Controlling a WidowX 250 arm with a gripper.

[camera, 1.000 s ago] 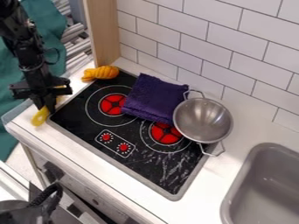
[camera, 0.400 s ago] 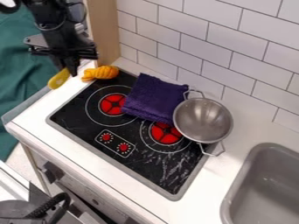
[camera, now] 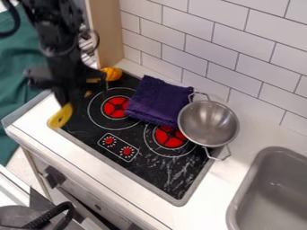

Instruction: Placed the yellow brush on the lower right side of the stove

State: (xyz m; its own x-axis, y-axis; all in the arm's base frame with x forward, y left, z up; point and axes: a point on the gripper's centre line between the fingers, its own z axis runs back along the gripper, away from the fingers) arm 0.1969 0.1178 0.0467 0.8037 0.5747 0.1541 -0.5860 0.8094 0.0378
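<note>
The camera view has, nearest, a black ribbed cable [camera: 49, 216] curving over a grey and black object in the bottom left corner. Behind it stands the white front of the toy kitchen, with a dark knob [camera: 54, 176] on it. The pale counter [camera: 198, 211] runs above that front, and the grey sink [camera: 253, 191] is set into it at the right.

Next comes the black stove [camera: 153, 173], framed by a grey rim, its panel of two red dials [camera: 118, 147] towards the front and its two red burners farther back. Over the stove's front left corner, at the left of the view, is the yellow brush [camera: 60, 117]. The black gripper [camera: 64, 99] has hold of it and points down, the yellow end sticking out below the fingers; whether the brush touches the surface I cannot tell.

Farther back, a metal pot [camera: 208, 123] with two looped handles sits across the stove's right edge, just beside the right burner. A folded purple cloth [camera: 157, 101] lies left of the pot, between the burners and partly over them. An orange object [camera: 112, 73] is at the back left corner, partly hidden by the arm. Behind everything rise a wooden panel [camera: 107, 33] and the white tiled wall [camera: 240, 49].
</note>
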